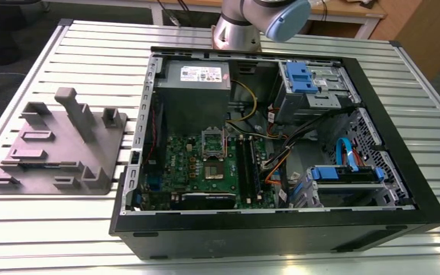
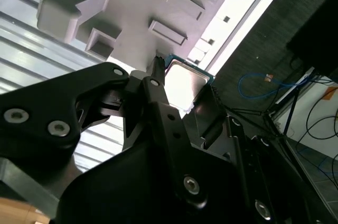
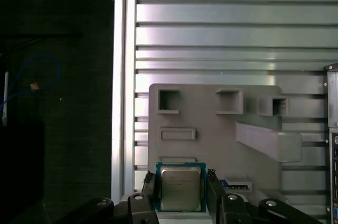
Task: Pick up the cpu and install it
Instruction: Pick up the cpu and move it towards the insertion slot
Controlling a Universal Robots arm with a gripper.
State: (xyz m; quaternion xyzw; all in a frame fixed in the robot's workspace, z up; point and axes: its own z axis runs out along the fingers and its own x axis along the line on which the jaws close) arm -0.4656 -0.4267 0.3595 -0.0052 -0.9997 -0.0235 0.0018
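Gripper (image 3: 181, 183) is clamped on the cpu (image 3: 180, 189), w/ one finger (image 3: 149, 192) on each of two opposite edges and the metal top facing the first wrist view. In both wrist views the chip sits over the grey plate (image 3: 211, 129). It looks lifted clear, tho contact can't be fully ruled out. The slatted table (image 3: 237, 34) lies beyond.

Step in hand, imo, is carrying the gripped chip. To do it well:
- Grip the rim only, no extra squeeze.
- Hold it flat w/ no tilt, and move slow so it can't slip.

In the exterior view the open case (image 1: 281, 235) is beside the plate. The socket (image 1: 215, 170) is on the green board (image 1: 197, 157), w/ its frame (image 1: 213, 139) flipped up. Go high over the case wall and stay clear of the cables (image 1: 244, 109). The chip's corner mark must match the socket, and I can't tell that from here.
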